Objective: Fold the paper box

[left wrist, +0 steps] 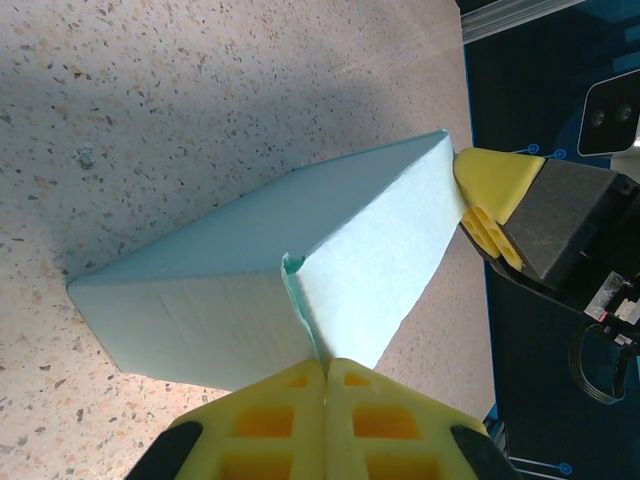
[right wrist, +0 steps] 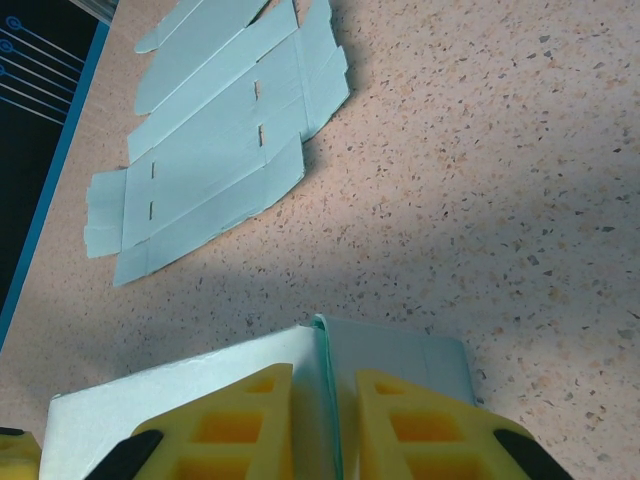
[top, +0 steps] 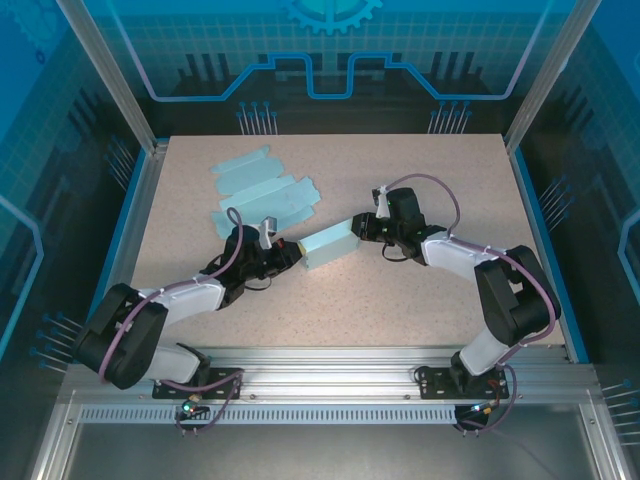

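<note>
— Where's the paper box [top: 328,243] sitting?

— About mid-worktop [top: 450,180], lying between the two arms, its long axis running from 8 o'clock to 2 o'clock. The left fingers [left wrist: 280,415] meet its 8 o'clock end, the right fingers [right wrist: 415,430] its 2 o'clock end.

— Are they actually holding it?

— On the left, yes. That wrist camera has the two yellow fingers pressed together, with a thin edge of the box running down into the seam between them. The same view catches a yellow tip of the right fingers touching the box's far corner, up at 2 o'clock.

— And the right ones?

— From their own wrist camera they stand slightly apart, straddling a ridge of the box. Whether they squeeze it, I can't tell.

— Anything farther out?

— Flat blanks [top: 262,190], pale blue, overlapping one another, lie at 11 o'clock from the box and apart from it. The right wrist view shows their flaps and little slits, too small to make out from overhead.
</note>
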Controlling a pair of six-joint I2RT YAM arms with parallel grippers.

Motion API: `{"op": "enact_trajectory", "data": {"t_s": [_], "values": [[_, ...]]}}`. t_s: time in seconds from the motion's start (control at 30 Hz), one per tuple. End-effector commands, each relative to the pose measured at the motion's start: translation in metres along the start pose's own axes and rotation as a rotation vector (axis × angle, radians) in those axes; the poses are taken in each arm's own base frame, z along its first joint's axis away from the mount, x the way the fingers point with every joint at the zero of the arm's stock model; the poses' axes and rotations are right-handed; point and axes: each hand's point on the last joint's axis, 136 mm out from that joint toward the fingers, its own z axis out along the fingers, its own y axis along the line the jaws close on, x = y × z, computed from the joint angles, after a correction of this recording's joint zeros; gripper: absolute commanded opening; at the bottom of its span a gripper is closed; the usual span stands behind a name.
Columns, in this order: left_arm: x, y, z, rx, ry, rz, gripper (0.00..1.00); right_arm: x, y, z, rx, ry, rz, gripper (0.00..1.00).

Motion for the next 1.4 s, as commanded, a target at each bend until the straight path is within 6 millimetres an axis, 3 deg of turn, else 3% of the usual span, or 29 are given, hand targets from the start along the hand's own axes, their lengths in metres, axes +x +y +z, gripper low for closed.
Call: {"op": "enact_trajectory", "data": {"t_s": [0.0,0.23,0.5,0.93,1.07,1.23,1.37], "values": [[0.026,0.032,0.005,-0.099,0.097,-0.013,0.09,0.139,-0.081,-0.008,0.302,0.453,0.113,0.20],[0.029,0.012,0.008,-0.044,0.120,0.086,0.15,0.131,-0.083,-0.017,0.330,0.424,0.080,0.21],[0.062,-0.005,0.009,-0.066,0.176,0.332,0.18,0.126,-0.085,-0.029,0.346,0.376,0.051,0.23],[0.093,-0.010,0.021,-0.087,0.217,0.538,0.18,0.123,-0.090,-0.059,0.380,0.293,0.022,0.31],[0.102,-0.015,0.025,-0.067,0.229,0.560,0.19,0.125,-0.096,-0.072,0.404,0.273,0.032,0.38],[0.104,-0.043,0.007,0.028,0.202,0.688,0.32,0.117,-0.088,-0.083,0.386,0.245,0.019,0.49],[0.091,-0.070,-0.023,0.046,0.178,0.934,0.45,0.102,-0.077,-0.089,0.367,0.219,0.004,0.52]]}}
